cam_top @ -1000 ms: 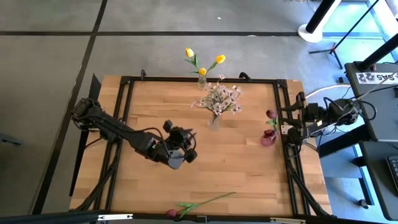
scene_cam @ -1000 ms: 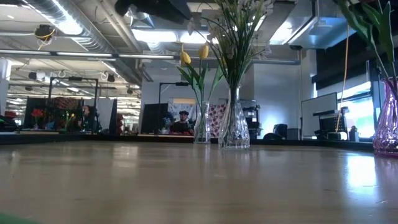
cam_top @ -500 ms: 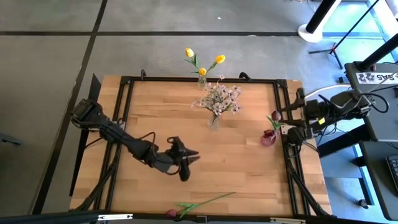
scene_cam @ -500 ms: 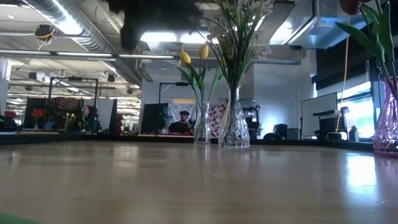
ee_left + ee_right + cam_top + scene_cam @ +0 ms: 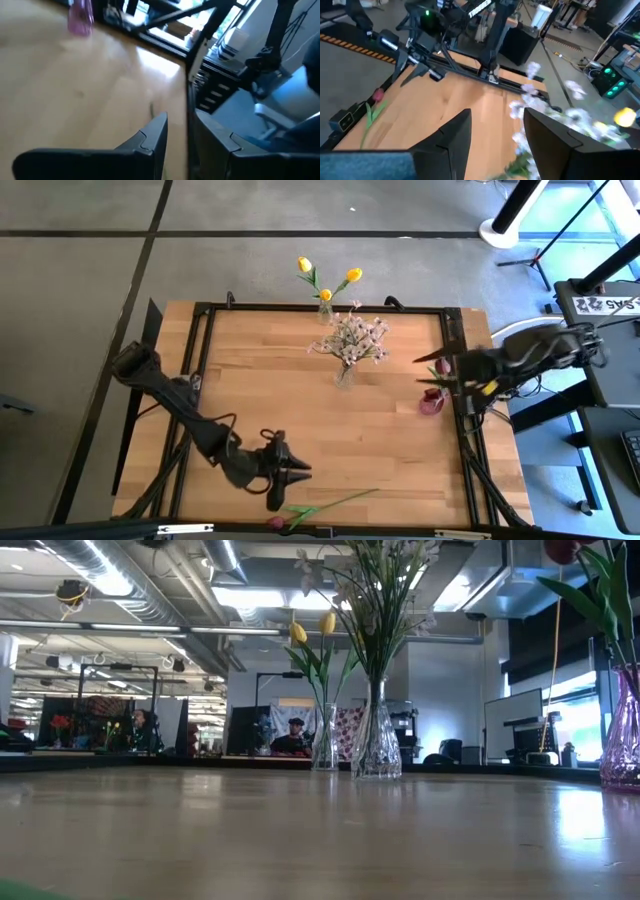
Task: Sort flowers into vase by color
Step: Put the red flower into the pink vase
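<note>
A dark red-pink tulip (image 5: 322, 506) lies flat on the table at the near edge, its head (image 5: 275, 523) toward the left; it also shows in the right wrist view (image 5: 371, 107). My left gripper (image 5: 290, 485) is open and empty still well above this tulip (image 5: 181, 125). Another red-pink tulip (image 5: 441, 366) stands with its stem in the pink vase (image 5: 432, 402) at the right edge. My right gripper (image 5: 418, 372) is open over that vase, fingers pointing toward the table's left (image 5: 497, 112), and touches nothing that I can see.
Yellow tulips stand in a clear vase (image 5: 325, 308) at the far edge, also in the low view (image 5: 325, 740). A spray of white-pink blossoms stands in a clear vase (image 5: 345, 372) behind the table's middle (image 5: 377, 740). Black frame rails (image 5: 455, 340) run along the table's sides.
My left gripper has gone from the middle of the table toward the near edge and down, toward the tulip lying there but still well above it, its fingers staying open. My right gripper has gone toward the table's left, from beside the pink vase to over it.
</note>
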{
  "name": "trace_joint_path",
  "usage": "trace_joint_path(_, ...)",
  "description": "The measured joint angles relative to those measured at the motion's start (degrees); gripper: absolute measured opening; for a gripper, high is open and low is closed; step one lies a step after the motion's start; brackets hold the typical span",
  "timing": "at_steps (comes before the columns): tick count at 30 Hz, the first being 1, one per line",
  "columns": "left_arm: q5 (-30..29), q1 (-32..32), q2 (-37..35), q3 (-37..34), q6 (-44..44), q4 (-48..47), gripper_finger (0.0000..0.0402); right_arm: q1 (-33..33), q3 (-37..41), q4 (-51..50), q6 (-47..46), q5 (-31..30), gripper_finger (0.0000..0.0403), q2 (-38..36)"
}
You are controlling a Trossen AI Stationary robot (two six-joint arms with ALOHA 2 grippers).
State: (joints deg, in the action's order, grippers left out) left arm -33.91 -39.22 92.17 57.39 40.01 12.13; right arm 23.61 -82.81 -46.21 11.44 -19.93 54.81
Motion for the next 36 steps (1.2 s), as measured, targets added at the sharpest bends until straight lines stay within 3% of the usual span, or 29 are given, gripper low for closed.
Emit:
trace_joint_path(6, -1.79, -7.47, 0.5, 0.0, 12.64, -3.19, 0.009, 0.52, 0.0, 9.17, -0.05, 4.19, 0.0182, 8.56)
trace_joint_path(11, -4.34, -12.67, 0.5, 0.0, 21.31, -6.96, 0.009, 5.15, -0.02, 17.49, -0.42, 4.93, 0.0182, 14.69)
trace_joint_path(19, -4.08, -16.53, 0.5, -0.1, 26.99, -10.44, 0.009, 16.61, 0.07, 23.49, -2.51, -2.56, 0.0182, 22.14)
trace_joint_path(24, -2.5, -16.98, 0.93, -0.12, 30.5, -10.49, 0.009, 24.1, 0.07, 21.46, -12.76, -4.13, 0.0182, 24.89)
trace_joint_path(30, -1.49, -18.5, 10.23, 3.22, 31.44, -9.76, 0.0088, 34.34, 0.04, 16.96, -25.14, -11.45, 0.0182, 27.34)
trace_joint_path(36, 0.98, -18.06, 17.3, 5.68, 29.35, -10.13, 0.0088, 36.42, 0.04, 16.03, -28.0, -20.43, 0.0182, 27.42)
